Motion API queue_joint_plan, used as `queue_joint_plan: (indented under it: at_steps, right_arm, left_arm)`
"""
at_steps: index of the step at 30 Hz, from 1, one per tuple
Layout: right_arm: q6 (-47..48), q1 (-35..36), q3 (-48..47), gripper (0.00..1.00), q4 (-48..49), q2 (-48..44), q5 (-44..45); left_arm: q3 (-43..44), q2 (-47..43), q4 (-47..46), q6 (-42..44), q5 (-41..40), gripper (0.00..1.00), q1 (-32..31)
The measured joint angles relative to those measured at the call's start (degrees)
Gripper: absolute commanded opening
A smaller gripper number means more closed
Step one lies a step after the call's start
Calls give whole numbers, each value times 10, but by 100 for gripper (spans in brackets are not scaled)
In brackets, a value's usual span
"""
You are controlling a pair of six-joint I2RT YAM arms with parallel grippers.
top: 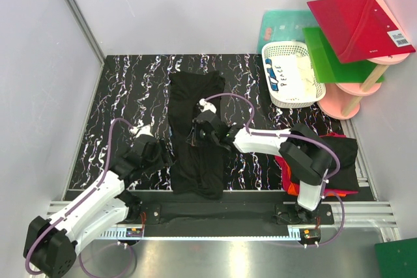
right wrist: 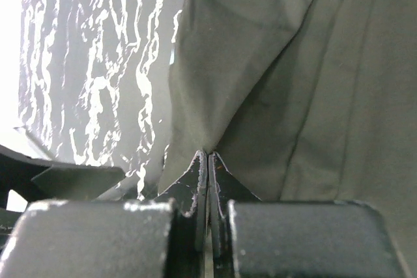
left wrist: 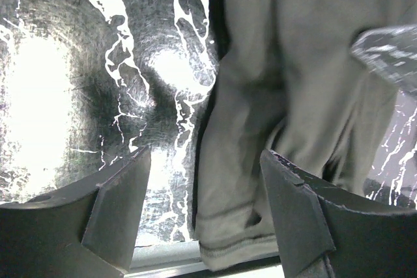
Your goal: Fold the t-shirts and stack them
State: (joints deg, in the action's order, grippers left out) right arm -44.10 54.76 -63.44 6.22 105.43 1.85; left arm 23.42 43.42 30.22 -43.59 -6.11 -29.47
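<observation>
A black t-shirt (top: 195, 92) lies folded into a long strip down the middle of the marbled table (top: 130, 89). My right gripper (top: 194, 136) reaches in from the right and is shut on the strip's left edge. In the right wrist view the cloth (right wrist: 293, 63) tents up from the closed tips (right wrist: 207, 155). My left gripper (top: 156, 152) sits low by the strip's lower left side, open. In its wrist view the shirt's hem (left wrist: 241, 226) lies between the spread fingers (left wrist: 120, 200), ungripped. At the right lies a pile of t-shirts: a black one (top: 342, 154) over red and orange ones (top: 285, 168).
A white lattice basket (top: 293, 73) stands at the back right. Beside it a pink tiered stand (top: 355, 99) carries a red board (top: 358, 24) and a green board (top: 329, 56). The table's near metal rail (left wrist: 163, 262) runs just under the shirt's hem.
</observation>
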Motion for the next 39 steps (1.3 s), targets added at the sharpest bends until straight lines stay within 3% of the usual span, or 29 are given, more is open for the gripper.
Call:
queue_joint_plan:
  at_steps: [5, 7, 8, 11, 15, 17, 19, 24, 27, 28, 31, 34, 37, 39]
  right_arm:
    - [16, 0, 0, 6, -7, -2, 34]
    - [21, 0, 0, 12, -16, -2, 46]
    - [23, 0, 0, 29, -21, -2, 50]
    - [29, 0, -13, 63, -40, 8, 57]
    - [42, 0, -26, 92, -54, 23, 54]
    - [44, 1, -23, 93, -58, 21, 56]
    - [49, 3, -8, 93, -60, 5, 57]
    - [53, 6, 52, 91, -70, -94, 74]
    - [55, 7, 77, 90, -69, -163, 93]
    - [56, 7, 82, 89, -69, -180, 99]
    - [57, 7, 94, 89, -65, -206, 114]
    - [57, 7, 102, 89, -66, -205, 121]
    - [55, 7, 103, 88, -66, -197, 115]
    - [54, 7, 103, 85, -66, -188, 97]
  left_arm:
    - [-3, 10, -3, 0, 0, 73, 0]
    - [-3, 15, -4, 0, 0, 75, 0]
    - [-3, 19, -4, 0, 1, 81, 0]
    - [-3, 37, -6, 5, 2, 99, 0]
    - [-3, 51, -9, 5, 4, 99, -1]
    - [-3, 50, -11, 5, 7, 96, -4]
    - [-5, 42, -20, 2, 12, 86, -10]
    - [-44, -10, -54, -21, 29, 72, -25]
    - [-78, -35, -69, -47, 40, 57, -28]
    - [-87, -38, -71, -54, 43, 48, -28]
    - [-104, -41, -86, -79, 54, 48, -29]
    - [-111, -35, -101, -97, 69, 57, -34]
    - [-111, -19, -125, -117, 86, 59, -45]
    - [-111, -8, -138, -126, 94, 35, -57]
